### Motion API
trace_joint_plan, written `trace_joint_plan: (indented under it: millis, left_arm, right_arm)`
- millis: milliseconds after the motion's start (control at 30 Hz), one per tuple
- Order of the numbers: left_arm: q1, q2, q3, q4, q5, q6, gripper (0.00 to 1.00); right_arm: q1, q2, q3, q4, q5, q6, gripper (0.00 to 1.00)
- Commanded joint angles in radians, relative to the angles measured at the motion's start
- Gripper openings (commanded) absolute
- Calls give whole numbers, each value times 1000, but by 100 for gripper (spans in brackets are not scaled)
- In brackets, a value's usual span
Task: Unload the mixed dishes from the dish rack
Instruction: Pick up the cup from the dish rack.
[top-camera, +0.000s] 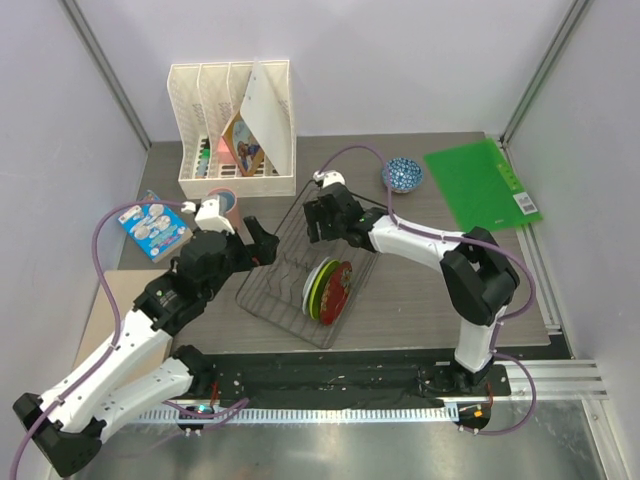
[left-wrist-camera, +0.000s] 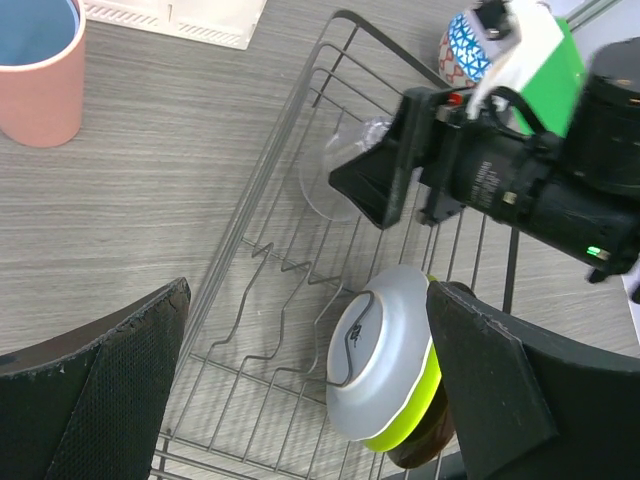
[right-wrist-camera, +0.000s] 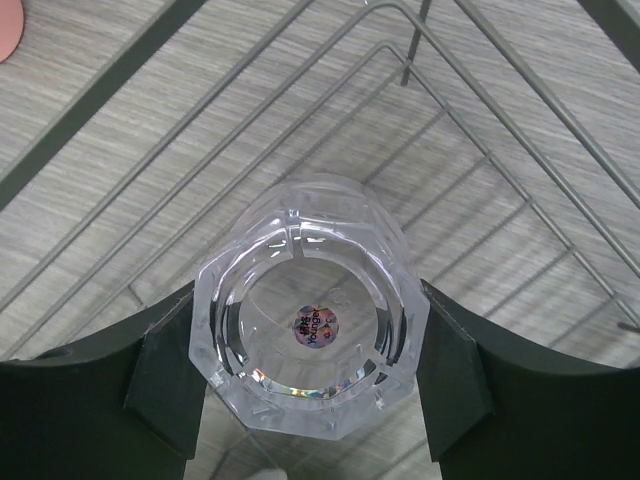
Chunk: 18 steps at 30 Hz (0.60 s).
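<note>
R hand (right-wrist-camera: 310, 360) clamps glass (right-wrist-camera: 300, 250) at far end of rack (top-camera: 268, 288), barely visible from above; L hand (left-wrist-camera: 310, 340) spread, empty.

Sticker (right-wrist-camera: 316, 325) on clear glass tumbler (right-wrist-camera: 300, 240) base, lettering unreadable

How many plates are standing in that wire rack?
3, standing on edge side by side in the wire rack: a white plate, a green-rimmed plate behind it, then a red plate. A thinner one could be hidden between them.

Glass tumbler (right-wrist-camera: 312, 345) in R hand (right-wrist-camera: 310, 372)
</note>
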Motion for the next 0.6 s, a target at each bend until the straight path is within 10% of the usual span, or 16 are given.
trace_joint_plan:
  millis: [0, 133, 267, 567]
  left_arm:
    - [-1, 17, 7, 42, -1, -12, 100]
    - [-1, 39, 11, 58, -16, -17, 100]
    - [-3, 65, 22, 113, 2, -9, 100]
    - [-1, 25, -114, 558, 264, -110, 100]
  right_arm:
    - [4, -172, -15, 36, 18, -2, 37]
    - [11, -353, -85, 90, 27, 12, 33]
    - [8, -584, -304, 281, 80, 78, 2]
    - [-140, -884, -692, 683, -239, 433, 1]
